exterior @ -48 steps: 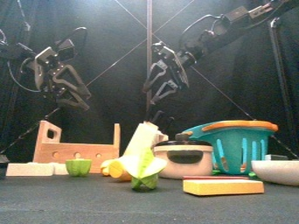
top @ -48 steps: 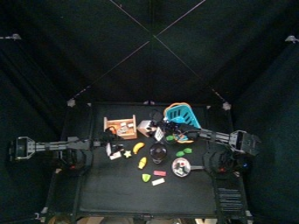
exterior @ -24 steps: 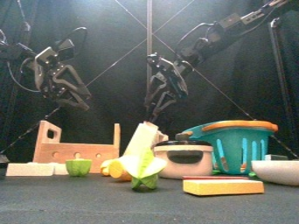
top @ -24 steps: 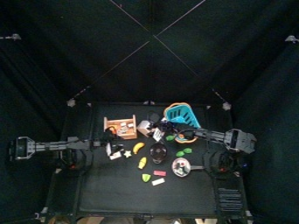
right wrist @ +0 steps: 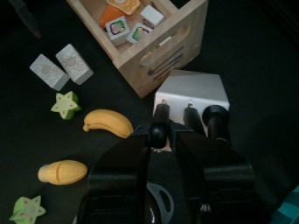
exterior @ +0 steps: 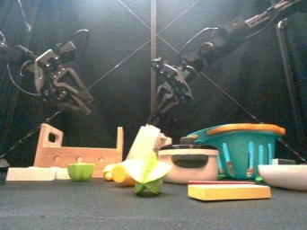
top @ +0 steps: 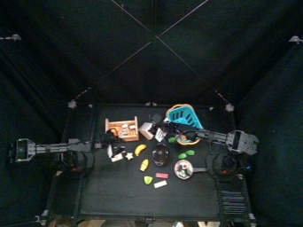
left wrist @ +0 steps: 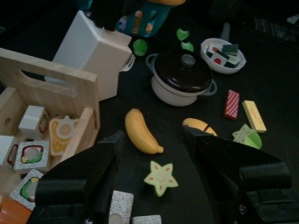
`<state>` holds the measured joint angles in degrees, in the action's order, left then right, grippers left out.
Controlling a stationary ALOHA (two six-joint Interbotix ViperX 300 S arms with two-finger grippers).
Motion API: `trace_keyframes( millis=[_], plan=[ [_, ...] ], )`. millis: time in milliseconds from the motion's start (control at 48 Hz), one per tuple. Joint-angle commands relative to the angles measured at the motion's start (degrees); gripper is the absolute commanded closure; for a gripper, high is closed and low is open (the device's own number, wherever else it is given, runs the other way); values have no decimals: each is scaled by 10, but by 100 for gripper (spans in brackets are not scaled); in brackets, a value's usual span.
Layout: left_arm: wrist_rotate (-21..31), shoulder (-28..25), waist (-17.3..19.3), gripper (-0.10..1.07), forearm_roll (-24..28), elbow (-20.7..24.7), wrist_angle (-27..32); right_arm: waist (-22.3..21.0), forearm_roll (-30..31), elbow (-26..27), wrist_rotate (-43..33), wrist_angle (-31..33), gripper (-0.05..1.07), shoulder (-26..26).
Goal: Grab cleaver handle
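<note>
**White knife block propped beside the crate**

Black handle [right wrist: 177, 122] of the cleaver [right wrist: 193, 91] sits between the right gripper's [right wrist: 184, 131] fingers, which are still open. Wooden crate [right wrist: 140, 35], banana [right wrist: 107, 122] and pot [left wrist: 183, 77] crowd close. Left gripper [left wrist: 163, 157] hangs spread, well apart.

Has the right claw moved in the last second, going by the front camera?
Yes. The right claw has come down and slightly left, now closer above the white knife block than before.
</note>
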<state>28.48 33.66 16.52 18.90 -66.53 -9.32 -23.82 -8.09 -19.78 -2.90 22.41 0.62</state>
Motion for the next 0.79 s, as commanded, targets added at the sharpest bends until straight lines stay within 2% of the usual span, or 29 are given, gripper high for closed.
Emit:
trace_keyframes(
  millis=[0,292,562,771],
  plan=[
    [0,1,2,7,-2,6,-2,-7,0,16,2,-4,42,-10],
    [0,1,3,7,-3,5,-2,-10,1,17,3,-6,45,-10],
    [0,1,3,7,-3,5,-2,-8,26,16,2,-4,59,-9],
    [0,1,3,7,-3,5,-2,-5,44,16,3,-2,61,-13]
  ],
)
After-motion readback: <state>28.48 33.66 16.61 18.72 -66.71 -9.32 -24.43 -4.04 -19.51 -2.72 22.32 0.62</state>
